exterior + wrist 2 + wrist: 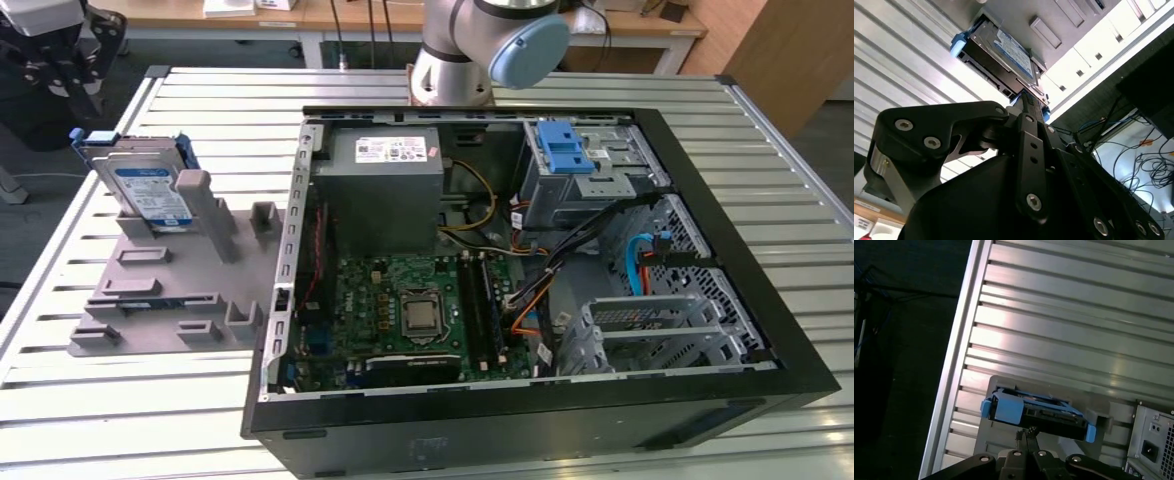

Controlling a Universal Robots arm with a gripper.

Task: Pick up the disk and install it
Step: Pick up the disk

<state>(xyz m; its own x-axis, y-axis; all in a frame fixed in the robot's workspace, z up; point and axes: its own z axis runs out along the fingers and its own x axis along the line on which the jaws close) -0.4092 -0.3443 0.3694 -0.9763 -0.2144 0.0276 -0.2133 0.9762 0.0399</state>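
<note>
Second wrist view: gripper with fingers pressed together, nothing clamped between them, tips pointing at the disk. Hard to tell whether touching it or just short. First wrist view: same closed gripper just beside the disk, linkage cut off at the edge. Exterior view: disk standing on edge in a grey holder on the slatted table, beside the open computer case, partly hidden behind a holder post.
</note>
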